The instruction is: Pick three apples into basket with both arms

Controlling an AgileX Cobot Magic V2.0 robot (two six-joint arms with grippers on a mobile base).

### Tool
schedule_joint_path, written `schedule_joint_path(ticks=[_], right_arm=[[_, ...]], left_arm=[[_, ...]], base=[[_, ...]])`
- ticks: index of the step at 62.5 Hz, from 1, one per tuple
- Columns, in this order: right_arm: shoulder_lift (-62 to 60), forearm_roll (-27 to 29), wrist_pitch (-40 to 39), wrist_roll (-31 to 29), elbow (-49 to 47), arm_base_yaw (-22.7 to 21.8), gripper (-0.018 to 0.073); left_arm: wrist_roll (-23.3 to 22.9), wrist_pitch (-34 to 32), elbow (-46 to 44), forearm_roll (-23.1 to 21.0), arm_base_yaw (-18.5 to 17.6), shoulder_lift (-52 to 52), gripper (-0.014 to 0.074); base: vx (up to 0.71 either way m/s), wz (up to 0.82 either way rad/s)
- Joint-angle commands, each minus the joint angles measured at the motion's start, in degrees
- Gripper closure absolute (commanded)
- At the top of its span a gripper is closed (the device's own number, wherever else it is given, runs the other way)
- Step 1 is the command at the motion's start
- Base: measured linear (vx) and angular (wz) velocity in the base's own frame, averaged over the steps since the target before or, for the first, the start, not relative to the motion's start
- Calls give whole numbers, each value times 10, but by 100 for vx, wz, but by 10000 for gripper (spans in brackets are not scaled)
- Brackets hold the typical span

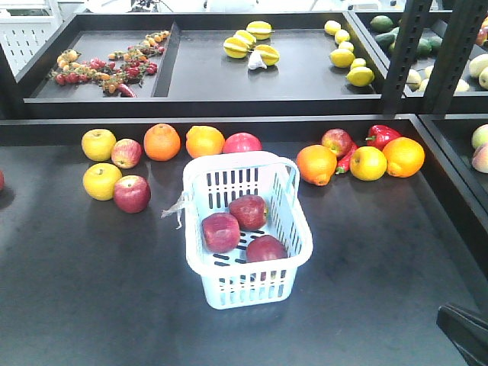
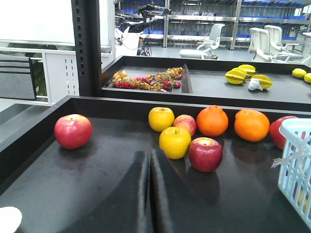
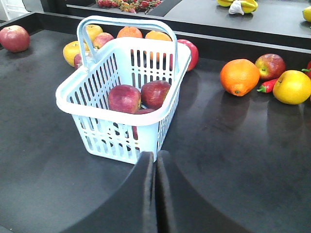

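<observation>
The pale blue-white basket [image 1: 252, 288] stands in the middle of the black table. Three deep red apples lie inside it: one at the left [image 1: 220, 232], one at the back [image 1: 248, 211] and one at the front [image 1: 266, 249]. In the right wrist view the basket [image 3: 97, 108] is just ahead of my right gripper [image 3: 155, 154], which is shut and empty, and two of the apples [image 3: 124, 98] [image 3: 155, 93] show clearly. My left gripper [image 2: 149, 154] is shut and empty, low over the table to the left of the basket [image 2: 299, 160].
Loose fruit lies left of the basket: a dark red apple [image 2: 205, 154], yellow fruits [image 2: 175, 142], oranges [image 2: 212, 121] and a lone red apple [image 2: 73, 131]. To the right are an orange [image 1: 316, 164] and a red pepper [image 1: 381, 135]. A raised ledge [image 1: 229, 120] and black posts [image 1: 404, 53] stand behind.
</observation>
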Motion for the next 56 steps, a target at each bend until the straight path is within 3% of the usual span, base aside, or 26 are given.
schedule_joint_path(ticks=[1,56], right_arm=[[3,0,-39,1,-17,-2,564],[3,0,-39,1,-17,-2,564]], left_arm=[[0,-46,12,2,1,-9,603],[0,-44,10,1,1,-8,603]], base=[[0,0],[0,0]])
